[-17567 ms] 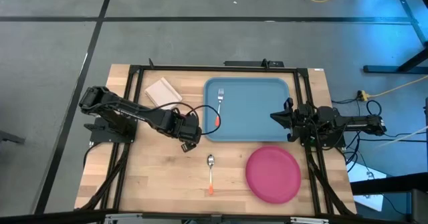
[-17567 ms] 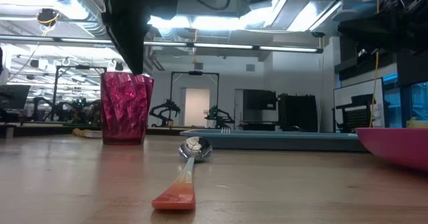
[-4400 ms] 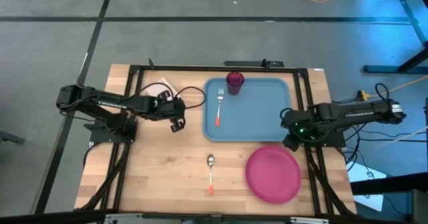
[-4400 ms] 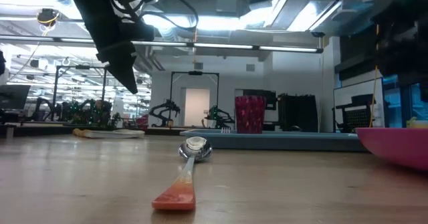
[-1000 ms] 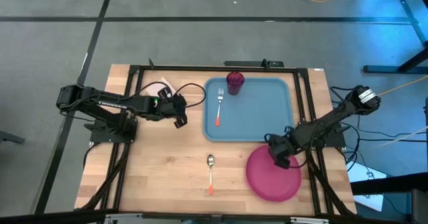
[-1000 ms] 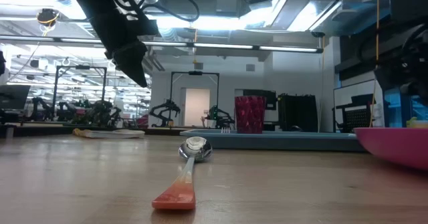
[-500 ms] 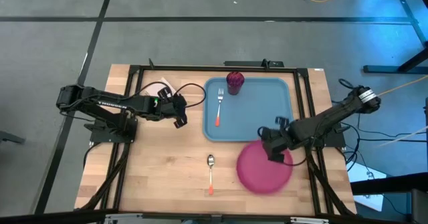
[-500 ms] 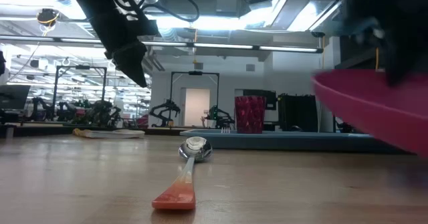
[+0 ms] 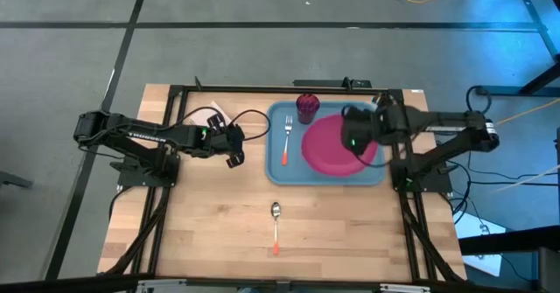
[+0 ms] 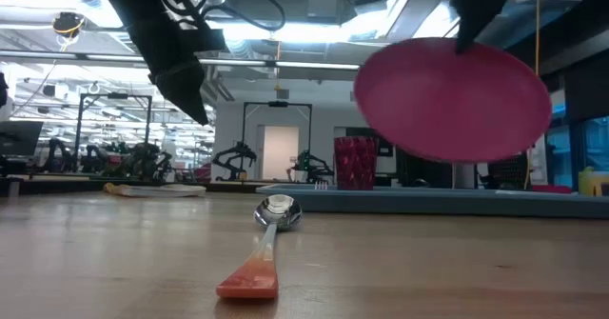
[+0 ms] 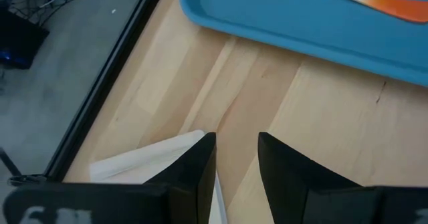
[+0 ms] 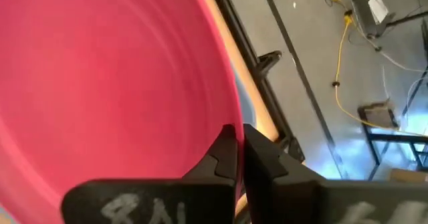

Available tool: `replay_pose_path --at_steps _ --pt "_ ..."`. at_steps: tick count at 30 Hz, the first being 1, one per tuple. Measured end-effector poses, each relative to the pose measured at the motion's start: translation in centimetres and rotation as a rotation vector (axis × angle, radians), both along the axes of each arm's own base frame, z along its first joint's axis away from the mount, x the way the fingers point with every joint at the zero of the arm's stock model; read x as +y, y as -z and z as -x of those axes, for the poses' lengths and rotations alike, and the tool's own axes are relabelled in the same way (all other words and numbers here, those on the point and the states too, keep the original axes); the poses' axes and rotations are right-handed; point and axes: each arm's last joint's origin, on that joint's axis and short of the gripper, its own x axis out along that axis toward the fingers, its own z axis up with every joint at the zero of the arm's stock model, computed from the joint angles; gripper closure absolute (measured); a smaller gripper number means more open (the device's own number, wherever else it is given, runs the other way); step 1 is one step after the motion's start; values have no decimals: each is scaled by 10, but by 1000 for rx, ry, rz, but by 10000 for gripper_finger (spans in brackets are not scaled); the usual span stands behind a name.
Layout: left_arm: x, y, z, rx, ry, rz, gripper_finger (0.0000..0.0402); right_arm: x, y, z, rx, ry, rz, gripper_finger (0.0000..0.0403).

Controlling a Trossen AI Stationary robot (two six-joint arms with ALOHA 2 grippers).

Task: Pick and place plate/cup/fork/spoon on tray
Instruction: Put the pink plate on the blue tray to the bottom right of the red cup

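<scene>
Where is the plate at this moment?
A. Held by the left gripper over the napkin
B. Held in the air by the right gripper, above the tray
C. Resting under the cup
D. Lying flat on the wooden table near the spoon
B: the right gripper pinches the plate's rim, and the low view shows it tilted in the air above the tray.

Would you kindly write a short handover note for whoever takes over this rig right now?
Right gripper: shut on the plate at its rim, holding it tilted in the air above the tray.
Left gripper: open, empty, waiting beside the tray near the white napkin.
Done: cup stands at the tray's far edge; fork lies on the tray.
Left: set the plate down and release it, then pick up the spoon, which lies on the bare table.
</scene>
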Motion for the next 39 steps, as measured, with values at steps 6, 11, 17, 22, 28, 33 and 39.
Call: replay_pose_path --at_steps 6,11,17,22,28,33,39 --pt "0 0 0 -1 0 0 298 -39 21 5 88 98 -128 396" --pt "0 0 0 -3 0 0 298 -62 48 6 133 89 -160 396" --pt "0 0 -1 -7 0 0 298 -87 76 6 96 46 -227 394" --pt "0 0 -1 -10 0 -1 298 -100 91 16 138 78 -235 353" --pt "0 -1 -1 -18 1 -1 298 -107 100 25 150 142 -245 319" --pt "0 -1 -2 -22 1 -1 298 -109 102 26 154 159 -236 302" --pt "0 -1 -2 -23 1 -1 298 -108 86 19 100 149 -211 301"
